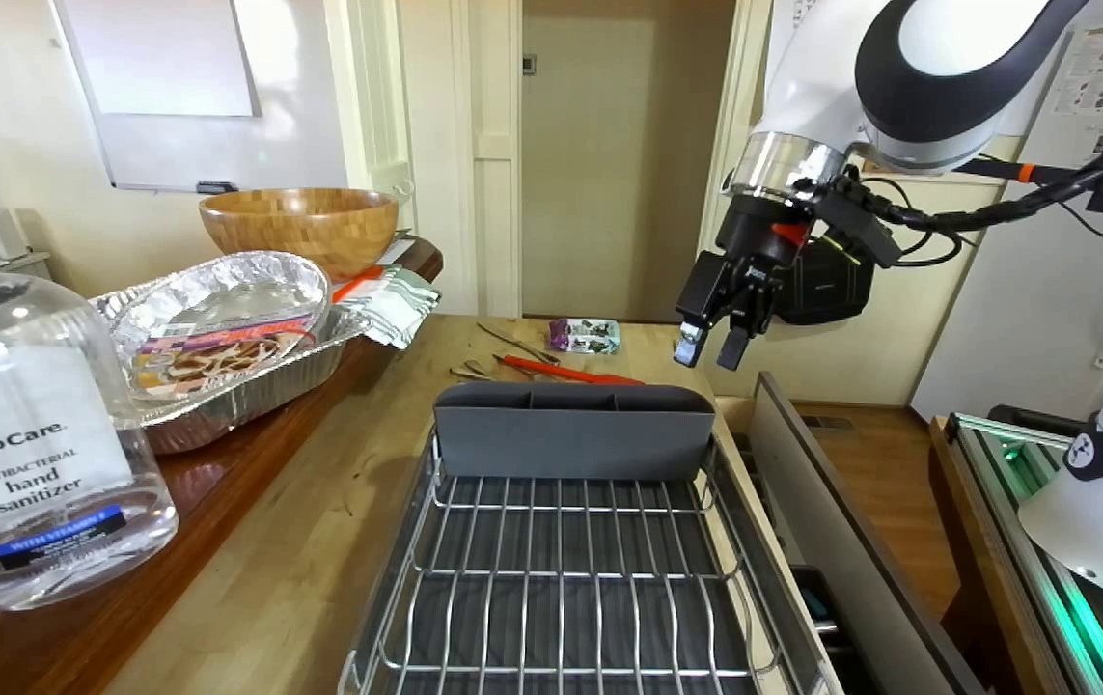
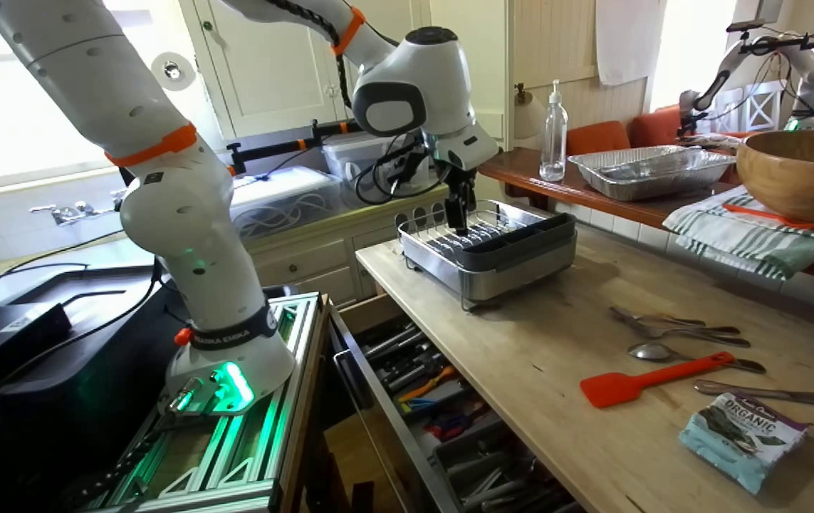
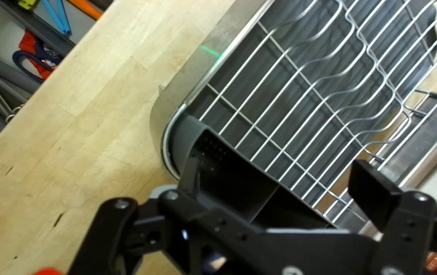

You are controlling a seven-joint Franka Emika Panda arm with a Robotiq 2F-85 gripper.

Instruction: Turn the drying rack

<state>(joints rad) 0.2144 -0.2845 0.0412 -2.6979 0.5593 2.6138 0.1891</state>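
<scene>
Black two-fingered end effector [image 3: 275, 177] stands spread, rectangular silver-wire drying rack [image 3: 304, 93] at the wrist view's one o'clock; probably best: pinch its rim [image 3: 237, 42], pivot slowly.

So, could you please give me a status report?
Fingers open, holding nothing. Drying rack standing on wooden table. Red spatula lies apart, probably not in the way.

An exterior view cuts off my rack [image 1: 561, 576] at six o'clock and the sanitizer [image 1: 44, 425] at nine; my wrist view blurs a red thing [image 3: 48, 272] towards seven, too cropped to name.
</scene>
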